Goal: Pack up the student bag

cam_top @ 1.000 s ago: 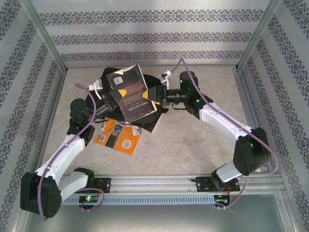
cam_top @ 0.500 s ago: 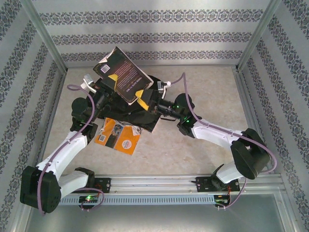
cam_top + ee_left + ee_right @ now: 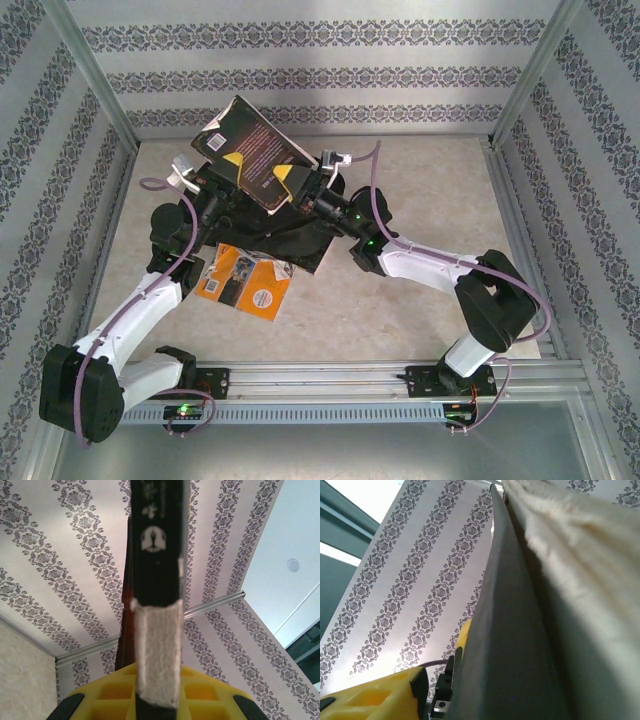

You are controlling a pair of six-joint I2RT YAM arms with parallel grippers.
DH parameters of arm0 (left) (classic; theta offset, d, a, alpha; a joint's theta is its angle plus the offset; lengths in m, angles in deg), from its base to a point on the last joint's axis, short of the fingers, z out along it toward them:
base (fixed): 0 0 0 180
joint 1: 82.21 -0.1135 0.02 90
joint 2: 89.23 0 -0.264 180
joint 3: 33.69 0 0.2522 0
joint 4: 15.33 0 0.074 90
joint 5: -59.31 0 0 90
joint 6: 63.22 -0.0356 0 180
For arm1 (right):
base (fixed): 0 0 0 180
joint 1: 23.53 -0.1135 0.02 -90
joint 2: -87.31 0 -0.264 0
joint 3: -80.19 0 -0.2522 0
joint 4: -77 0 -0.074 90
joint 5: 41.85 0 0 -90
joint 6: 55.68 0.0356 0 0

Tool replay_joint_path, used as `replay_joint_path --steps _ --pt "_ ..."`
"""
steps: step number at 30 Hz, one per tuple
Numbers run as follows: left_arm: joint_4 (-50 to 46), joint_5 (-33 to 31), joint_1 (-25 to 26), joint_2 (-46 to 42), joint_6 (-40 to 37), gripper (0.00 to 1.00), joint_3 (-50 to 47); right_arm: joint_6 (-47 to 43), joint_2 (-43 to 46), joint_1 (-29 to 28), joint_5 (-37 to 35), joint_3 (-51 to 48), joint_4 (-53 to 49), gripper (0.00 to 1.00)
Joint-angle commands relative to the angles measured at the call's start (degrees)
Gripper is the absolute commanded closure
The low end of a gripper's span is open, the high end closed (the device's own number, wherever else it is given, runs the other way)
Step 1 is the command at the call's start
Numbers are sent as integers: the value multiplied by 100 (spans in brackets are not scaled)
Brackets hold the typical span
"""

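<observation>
The left gripper [image 3: 156, 700] is shut tight on a dark book [image 3: 250, 145] and holds it up in the air at the far left of the table [image 3: 330, 320]. In the left wrist view the thin back of the book stands straight up between the yellow fingers [image 3: 95, 700]. It has a small white picture [image 3: 153, 539] on it, like a badge, and a strip of white tape [image 3: 157, 650] lower down. There are tiny white marks above the badge, too blurry to read. From the top view the cover has lines of white writing and a white barcode, but the words are too small to read.

An orange booklet [image 3: 245, 283] lies flat on the table, near the left arm. It has a white patch and small print I cannot read.

The student bag [image 3: 290, 245] lies flat under the book, left of the middle of the table and touching the far edge of the orange booklet.

The right gripper [image 3: 295, 180] is at the near right corner of the book. One yellow finger [image 3: 370, 700] shows just beside the cover. I cannot tell if it is squeezing the book or is loose.

A second ago the book lay lower and flatter over the bag. Now it is tipped up and farther away. The right arm has swung in to the left. The orange booklet has not moved.
</observation>
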Motion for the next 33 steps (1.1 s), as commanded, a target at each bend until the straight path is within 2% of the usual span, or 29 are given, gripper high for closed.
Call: replay_joint_path --steps 1,4,8,13,15,16,17,19,21,25,27,30,33 --pt "238 -93 99 -143 -155 100 114 -251 -1 -82 -122 224 92 44" --pt "221 -109 153 -130 -219 100 104 -388 72 -90 -234 192 -179 46" --pt "175 -145 227 -119 -317 100 64 -486 82 -94 -395 197 -397 56" --pt "111 -145 312 -125 -428 100 -17 -538 92 -8 -582 178 -645 88" --pt "-88 -187 322 -185 -530 100 -85 -515 152 120 -550 78 -640 98" --pt "-301 -218 319 -259 -678 94 -103 -531 228 230 -490 1 -674 100" --pt "-480 -207 311 -316 -901 85 -86 -561 325 327 -418 -81 -772 100" --pt "-1434 -73 313 -398 -1581 63 159 -744 688 664 -260 -289 -1367 100" --pt "-2470 250 323 -233 -2347 53 664 -1187 1171 966 -194 -463 -2412 100" --pt "-3934 946 402 673 -3427 47 1574 -2597 2156 1363 -649 -541 -4850 100" --pt "-4773 939 555 1178 -4116 45 2098 -3220 2582 1482 -1157 -474 -5973 100" --pt "-5880 340 1073 1863 -5287 41 2937 -3534 3205 1762 -2015 -562 -7055 100" --pt "-6860 -356 1664 2700 -6244 36 3953 -3430 3641 2309 -1951 -808 -7545 100"
